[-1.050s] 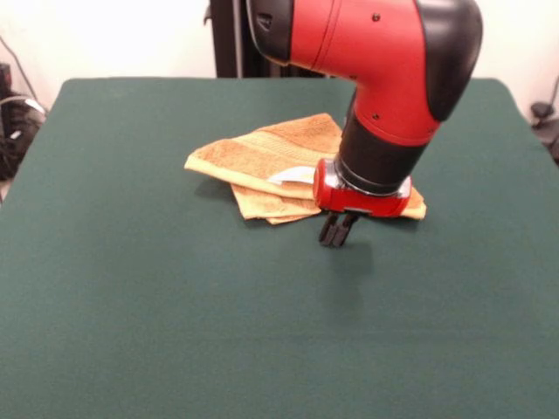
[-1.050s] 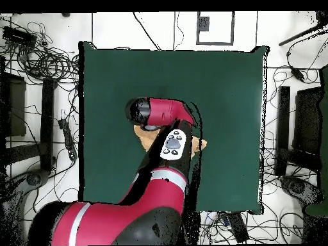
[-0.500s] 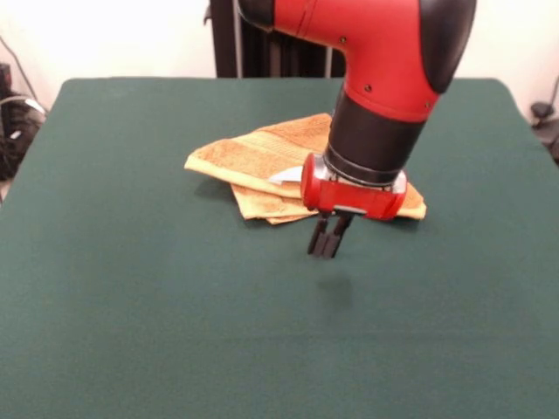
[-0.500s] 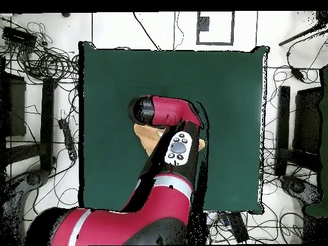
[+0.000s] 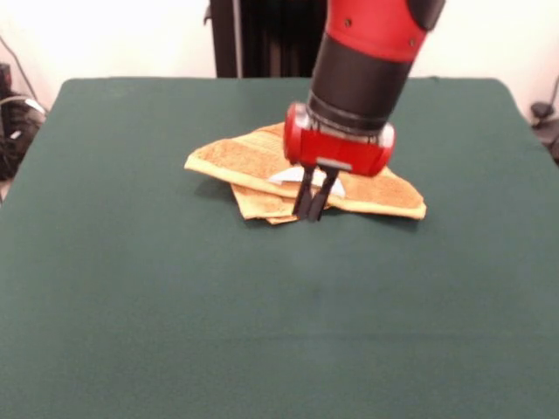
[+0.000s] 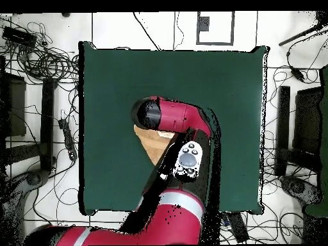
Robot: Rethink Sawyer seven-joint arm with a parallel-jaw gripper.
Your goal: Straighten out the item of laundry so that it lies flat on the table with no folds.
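Observation:
The item of laundry, an orange-tan towel, lies folded in overlapping layers a little beyond the middle of the dark green table. A white label shows on it. My gripper hangs over the towel's near edge beside the label, its two black fingers shut with nothing between them. I cannot tell whether the tips touch the cloth. In the overhead view the red arm hides the gripper and most of the towel; only its left part shows on the table.
Green cloth stretches wide on every side of the towel. A black stand rises behind the far edge. Cables and gear lie on the floor around the table.
The gripper has moved from the bare cloth in front of the towel, up and towards the left, and now hangs over the towel's near edge. The towel has not moved.

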